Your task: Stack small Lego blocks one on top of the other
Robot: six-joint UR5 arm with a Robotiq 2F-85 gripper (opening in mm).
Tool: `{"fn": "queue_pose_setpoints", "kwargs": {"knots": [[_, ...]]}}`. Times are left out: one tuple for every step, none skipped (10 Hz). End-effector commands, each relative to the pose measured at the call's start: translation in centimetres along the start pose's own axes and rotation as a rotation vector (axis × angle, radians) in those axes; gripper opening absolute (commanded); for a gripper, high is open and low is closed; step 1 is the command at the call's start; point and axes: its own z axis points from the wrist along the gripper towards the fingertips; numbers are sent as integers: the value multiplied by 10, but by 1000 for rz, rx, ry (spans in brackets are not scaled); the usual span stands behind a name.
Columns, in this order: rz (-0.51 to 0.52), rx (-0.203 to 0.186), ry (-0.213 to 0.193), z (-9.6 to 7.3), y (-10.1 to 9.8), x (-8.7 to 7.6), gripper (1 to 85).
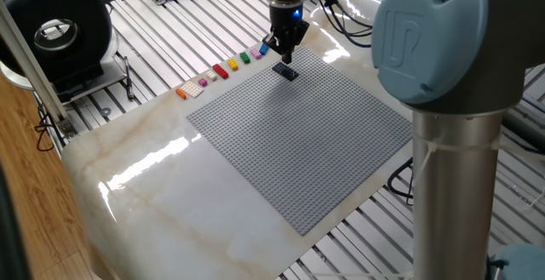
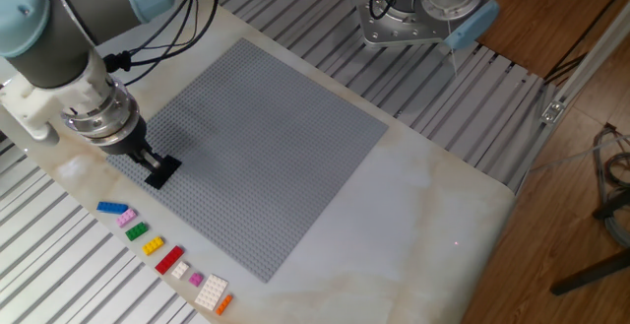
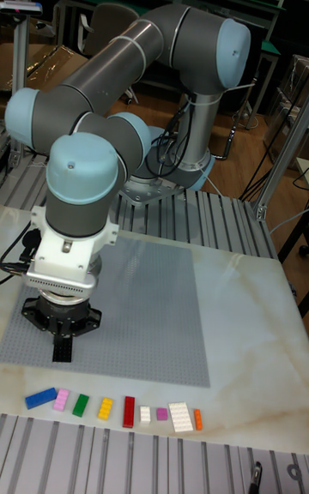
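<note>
Where claw [image 2: 150, 163] hangs, tiny dark navy brick [image 1: 286, 73]

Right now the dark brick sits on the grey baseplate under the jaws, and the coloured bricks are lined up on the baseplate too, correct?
Not quite. The dark brick does sit on the grey baseplate below the gripper, but the coloured bricks are lined up off it, on the marble tabletop beside the baseplate's edge. The other fixed view shows the gap clearly.
</note>
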Motion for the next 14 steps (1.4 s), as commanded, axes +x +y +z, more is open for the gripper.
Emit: {"fn": "queue_pose_setpoints", "kwargs": {"knots": [[-16,-3,47,-4,-3,7,10],[-19,-3,58,-5,-4,8,10],[-19,-13,71,-4,-1,8,10],[-17,-19,82,-3,2,7,10],[-9,-26,94,-5,6,9,10],[-9,-13,104,-7,5,10,10],[-12,-8,106,-7,3,10,10],[-19,-3,107,-8,2,11,10],[-24,1,107,-8,1,11,10],[-37,14,107,-8,-3,11,10],[-46,19,107,-8,-5,11,10],[-53,31,109,-9,-8,11,10],[-56,37,110,-9,-10,11,10],[-60,39,113,-9,-11,11,10]]}}
